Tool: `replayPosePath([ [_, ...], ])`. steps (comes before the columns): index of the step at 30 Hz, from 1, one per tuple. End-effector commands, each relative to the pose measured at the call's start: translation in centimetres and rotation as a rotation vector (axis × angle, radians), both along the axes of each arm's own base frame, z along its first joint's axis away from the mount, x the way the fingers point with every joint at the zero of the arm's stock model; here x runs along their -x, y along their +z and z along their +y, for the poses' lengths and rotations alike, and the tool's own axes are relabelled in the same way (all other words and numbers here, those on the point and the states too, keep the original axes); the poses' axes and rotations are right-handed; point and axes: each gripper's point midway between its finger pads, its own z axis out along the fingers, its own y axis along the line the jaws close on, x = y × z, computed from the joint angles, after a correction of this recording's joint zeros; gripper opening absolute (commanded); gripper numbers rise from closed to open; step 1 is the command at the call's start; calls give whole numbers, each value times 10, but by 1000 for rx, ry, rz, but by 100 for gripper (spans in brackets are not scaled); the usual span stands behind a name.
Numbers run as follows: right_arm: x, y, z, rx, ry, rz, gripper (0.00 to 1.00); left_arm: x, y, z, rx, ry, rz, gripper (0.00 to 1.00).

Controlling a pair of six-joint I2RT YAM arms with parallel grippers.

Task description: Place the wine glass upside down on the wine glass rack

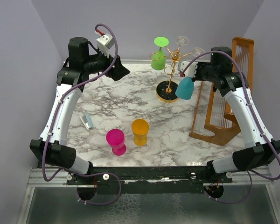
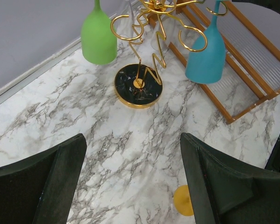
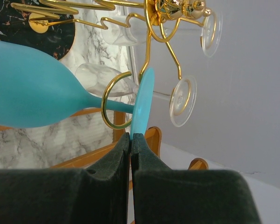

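A teal wine glass hangs upside down at the gold wine glass rack. Its stem passes through a ring-ended arm. My right gripper is shut on the edge of the glass's round foot. High over the table's back left, my left gripper stands open and holds nothing.
A green glass and clear glasses hang on the rack. An orange glass and a pink glass stand near the front. A wooden slatted frame leans at the right. A small blue-grey item lies at the left.
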Motion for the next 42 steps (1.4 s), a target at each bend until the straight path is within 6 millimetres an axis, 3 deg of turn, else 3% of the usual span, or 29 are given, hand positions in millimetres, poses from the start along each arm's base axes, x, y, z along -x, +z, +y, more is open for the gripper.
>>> replayPosePath([
  [1,9,0,-7,4,-33,2,1,9,18,0,27,-21,-47,84],
  [42,23,-17,-7,-2,-29,82,27,-2,2,0,6,-22,-15,84],
])
